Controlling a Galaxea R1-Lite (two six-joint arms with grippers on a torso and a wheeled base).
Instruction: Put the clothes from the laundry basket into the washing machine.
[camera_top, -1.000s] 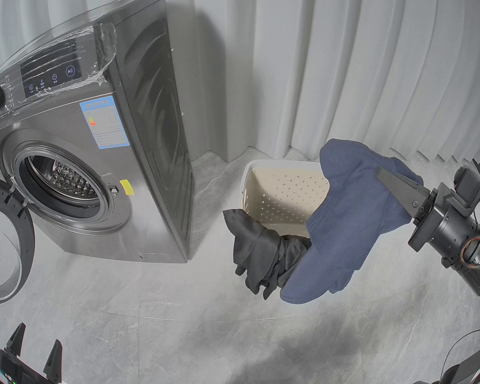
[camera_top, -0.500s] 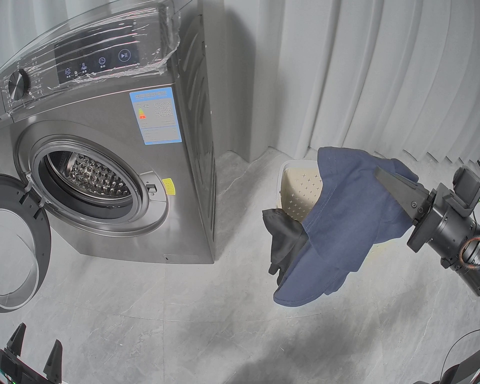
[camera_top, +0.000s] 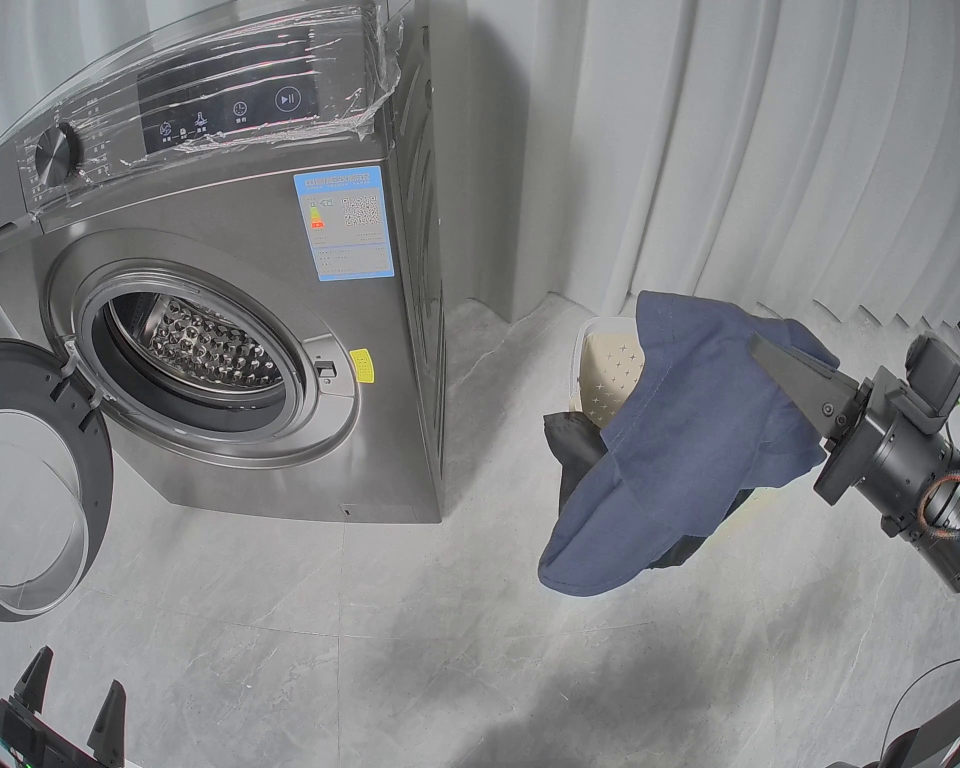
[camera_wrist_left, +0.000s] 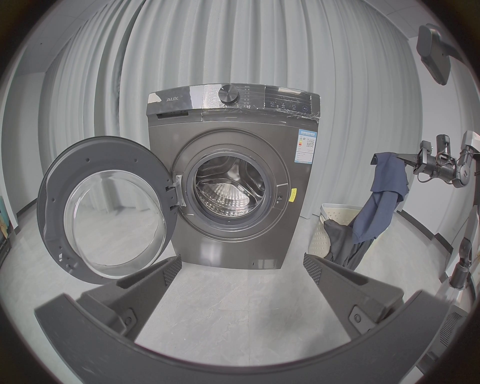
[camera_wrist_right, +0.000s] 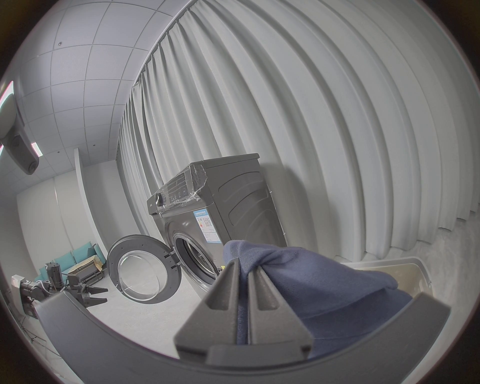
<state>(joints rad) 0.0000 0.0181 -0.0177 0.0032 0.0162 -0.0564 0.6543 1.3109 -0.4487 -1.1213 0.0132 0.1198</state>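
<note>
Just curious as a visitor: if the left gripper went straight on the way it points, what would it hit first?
The left gripper would probably meet the front of the washing machine, near its open drum mouth; only bare floor seems to lie between, though depth is unclear.

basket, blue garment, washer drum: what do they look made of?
Laundry basket: seemingly cream moulded plastic, matte, with small punched holes.
Blue garment: soft matte cloth, draping in folds from the right gripper.
Drum: probably stainless steel, shiny and perforated.
</note>
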